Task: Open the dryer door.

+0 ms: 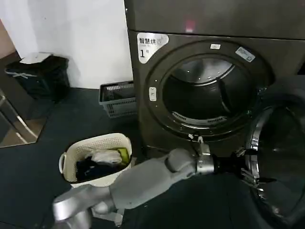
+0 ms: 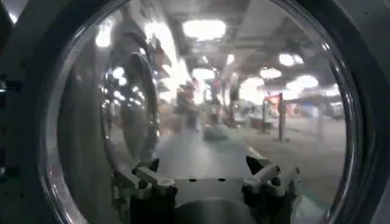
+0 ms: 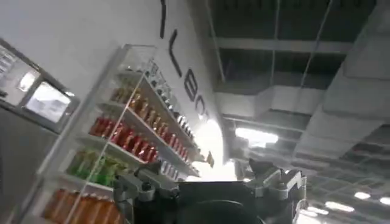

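Dryer (image 1: 143, 95): dryer door (image 1: 281, 162) swung open. Left tool (image 1: 248, 168) at door rim, fingers apart. Right tool (image 3: 210, 182) fingers apart, raised.

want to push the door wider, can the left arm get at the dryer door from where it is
Probably yes. The left end effector is already at the chrome rim of the dryer door, which stands swung open beside the dryer. Nothing lies between them, and its fingers are spread facing the glass.
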